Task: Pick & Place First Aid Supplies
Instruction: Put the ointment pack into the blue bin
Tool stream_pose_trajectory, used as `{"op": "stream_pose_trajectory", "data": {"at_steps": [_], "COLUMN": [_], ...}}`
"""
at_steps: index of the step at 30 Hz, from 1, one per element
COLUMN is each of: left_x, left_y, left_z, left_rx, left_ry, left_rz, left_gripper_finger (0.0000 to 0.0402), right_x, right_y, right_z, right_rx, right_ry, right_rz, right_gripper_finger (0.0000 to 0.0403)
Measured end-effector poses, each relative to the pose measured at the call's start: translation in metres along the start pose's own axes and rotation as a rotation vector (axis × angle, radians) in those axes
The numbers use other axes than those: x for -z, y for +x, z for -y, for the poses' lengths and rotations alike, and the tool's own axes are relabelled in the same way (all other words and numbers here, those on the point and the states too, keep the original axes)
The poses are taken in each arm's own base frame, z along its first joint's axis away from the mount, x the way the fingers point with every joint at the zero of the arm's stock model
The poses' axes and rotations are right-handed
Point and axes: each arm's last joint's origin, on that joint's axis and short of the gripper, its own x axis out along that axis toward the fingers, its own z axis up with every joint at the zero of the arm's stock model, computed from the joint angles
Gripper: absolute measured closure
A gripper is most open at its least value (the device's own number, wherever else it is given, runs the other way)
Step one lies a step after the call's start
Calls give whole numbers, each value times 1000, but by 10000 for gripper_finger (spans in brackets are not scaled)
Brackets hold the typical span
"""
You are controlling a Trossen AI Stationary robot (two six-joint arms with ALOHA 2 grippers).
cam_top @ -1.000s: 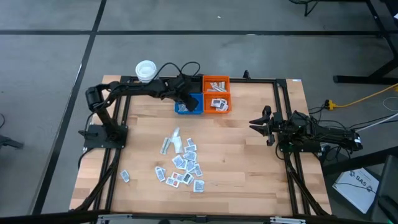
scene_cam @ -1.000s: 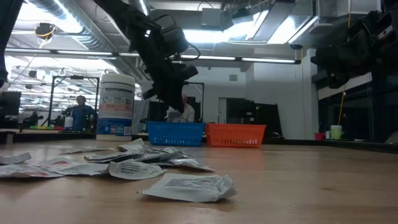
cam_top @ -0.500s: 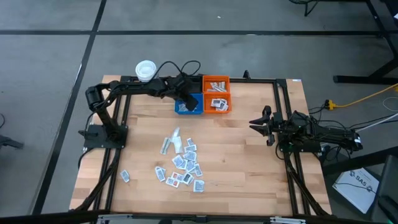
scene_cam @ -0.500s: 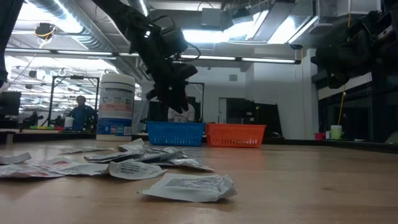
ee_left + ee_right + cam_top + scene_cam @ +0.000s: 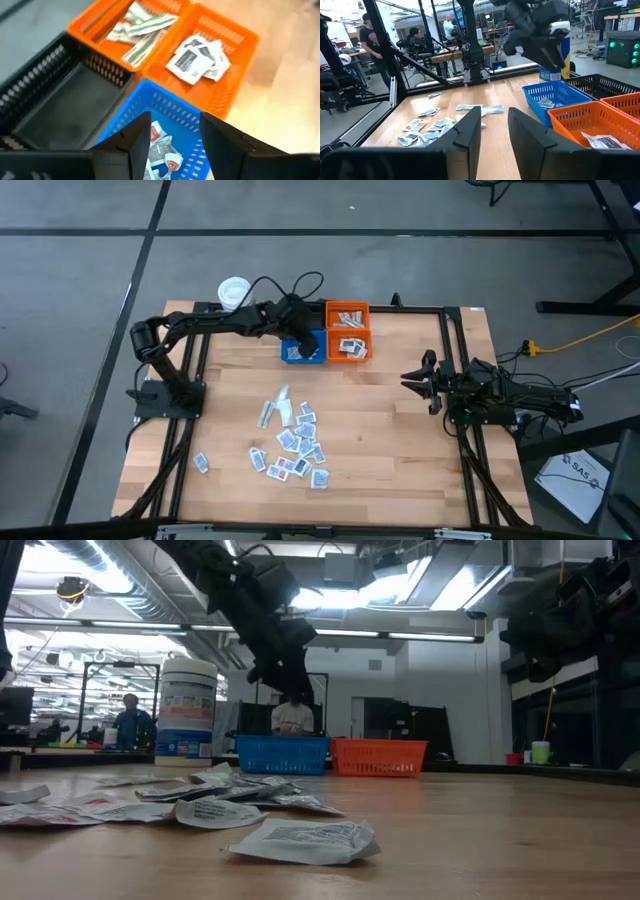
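My left gripper (image 5: 298, 330) hangs open above the blue bin (image 5: 303, 350) at the table's far edge, with nothing between its fingers. In the left wrist view, the blue bin (image 5: 167, 97) lies below the fingers and holds a few sachets (image 5: 161, 151) with red print. Many more first aid supplies (image 5: 295, 435) lie flat in a loose pile on the middle of the table. One sachet (image 5: 201, 463) lies apart near the left. My right gripper (image 5: 415, 377) waits open at the right side, level above the table.
Two orange bins (image 5: 348, 330) stand right of the blue one, one with white sachets (image 5: 197, 57), the other with striped strips (image 5: 140, 30). A black bin (image 5: 65, 100) sits beside them. A white tub (image 5: 234, 292) stands at the far left corner. People show beyond the table.
My left gripper has opened above the blue bin, risen a little and rolled its wrist. My right arm has kept still.
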Motion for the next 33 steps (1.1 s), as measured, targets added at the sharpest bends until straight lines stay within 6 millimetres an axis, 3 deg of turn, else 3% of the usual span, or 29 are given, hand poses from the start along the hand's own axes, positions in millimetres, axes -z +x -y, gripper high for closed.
{"op": "stream_pose_trajectory", "data": {"at_steps": [8, 16, 24, 33], "left_x": [3, 24, 62, 120], "left_y": [-20, -53, -95, -134], "left_z": [32, 75, 128, 180], "left_rx": [25, 33, 115, 204], "left_ry": [209, 388, 543, 662], "left_rz": [8, -80, -182, -331], "left_gripper_finger": [250, 252, 252, 254], "right_x": [0, 0, 0, 0], "right_y": [0, 0, 0, 0], "right_z": [0, 0, 0, 0], "right_rx": [0, 0, 0, 0], "right_ry": [0, 0, 0, 0], "right_rz": [0, 0, 0, 0], "right_gripper_finger": [303, 303, 303, 303]}}
